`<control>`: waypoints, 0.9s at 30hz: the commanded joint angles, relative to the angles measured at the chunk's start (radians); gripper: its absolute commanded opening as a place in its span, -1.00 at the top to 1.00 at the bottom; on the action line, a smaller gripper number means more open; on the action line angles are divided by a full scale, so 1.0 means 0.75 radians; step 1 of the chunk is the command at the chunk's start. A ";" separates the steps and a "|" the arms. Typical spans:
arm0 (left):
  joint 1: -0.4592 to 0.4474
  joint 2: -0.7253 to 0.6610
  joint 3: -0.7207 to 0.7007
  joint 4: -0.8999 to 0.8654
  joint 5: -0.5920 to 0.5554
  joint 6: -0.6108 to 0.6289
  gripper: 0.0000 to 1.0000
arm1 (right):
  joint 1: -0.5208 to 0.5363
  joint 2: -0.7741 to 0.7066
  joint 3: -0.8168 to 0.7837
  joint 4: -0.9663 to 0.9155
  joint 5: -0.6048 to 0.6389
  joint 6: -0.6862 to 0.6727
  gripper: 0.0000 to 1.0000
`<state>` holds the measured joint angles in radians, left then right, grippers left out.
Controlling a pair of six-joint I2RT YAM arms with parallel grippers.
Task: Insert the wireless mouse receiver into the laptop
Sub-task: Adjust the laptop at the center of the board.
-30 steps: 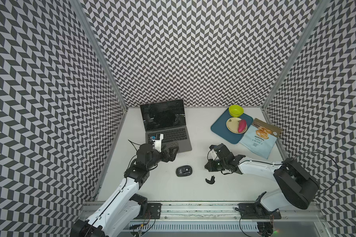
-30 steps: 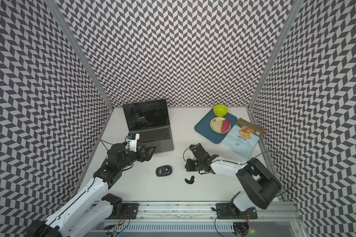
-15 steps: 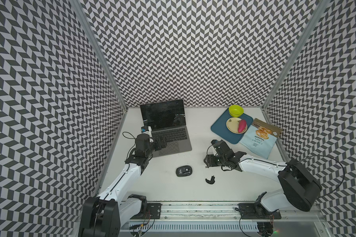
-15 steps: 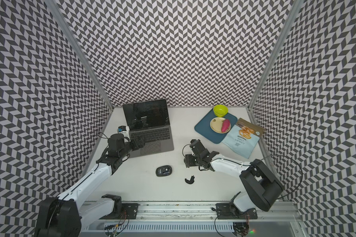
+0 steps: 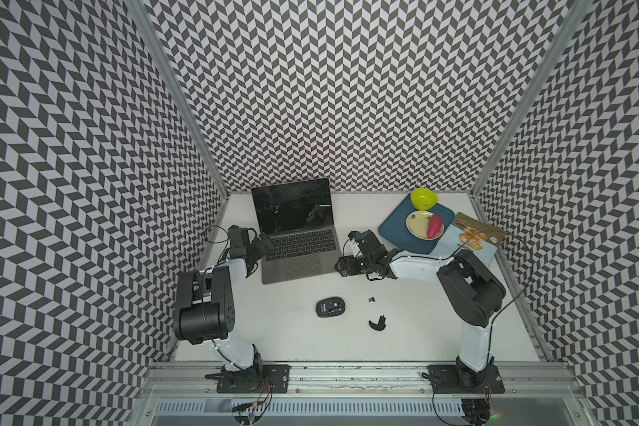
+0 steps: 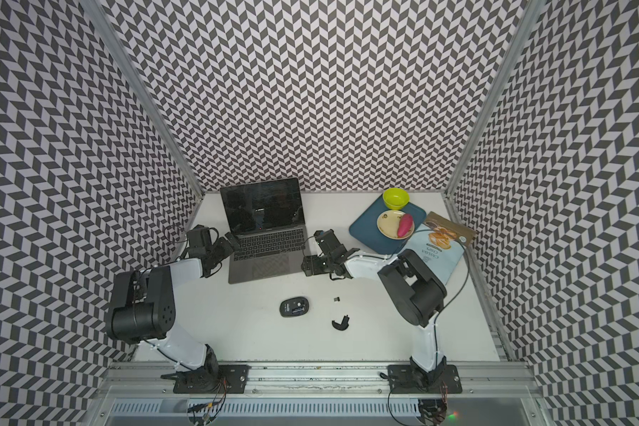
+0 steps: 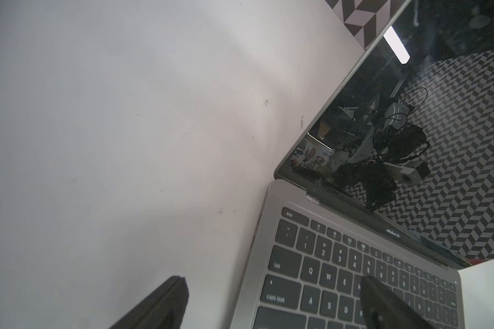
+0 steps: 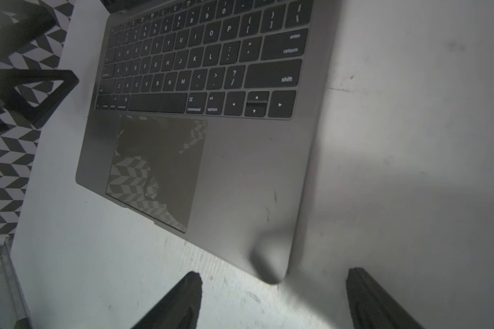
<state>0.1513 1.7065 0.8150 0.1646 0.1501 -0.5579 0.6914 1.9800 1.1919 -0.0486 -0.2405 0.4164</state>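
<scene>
Receiver (image 5: 372, 299) loose near mouse (image 5: 330, 307) — left gripper (image 7: 274, 282), right gripper (image 8: 274, 277) agape beside laptop (image 5: 296, 258).

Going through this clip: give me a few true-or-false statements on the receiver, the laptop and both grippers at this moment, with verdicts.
1. The wireless mouse receiver is plugged into the laptop. False: it lies loose on the table, beside the mouse.
2. The laptop is open, its screen dark. True.
3. The right gripper grips the receiver. False: its jaws are open and empty, at the laptop's front corner.
4. The left gripper is open at the laptop's keyboard edge. True.
</scene>
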 commanded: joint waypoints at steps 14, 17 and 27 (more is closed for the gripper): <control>-0.136 0.215 0.091 0.164 0.362 0.070 -1.00 | 0.092 -0.084 -0.197 0.316 -0.324 -0.244 -0.64; -0.219 0.236 0.112 0.194 0.416 0.104 -0.99 | 0.107 -0.165 -0.285 0.354 -0.342 -0.271 -0.62; -0.376 0.431 0.301 0.206 0.587 0.178 -0.88 | 0.157 -0.213 -0.351 0.340 -0.386 -0.288 -0.60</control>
<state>-0.0387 1.9854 1.0210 0.3813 0.3603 -0.4297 0.7609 1.8317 0.9188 0.0959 -0.4652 0.2367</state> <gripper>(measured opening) 0.942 0.800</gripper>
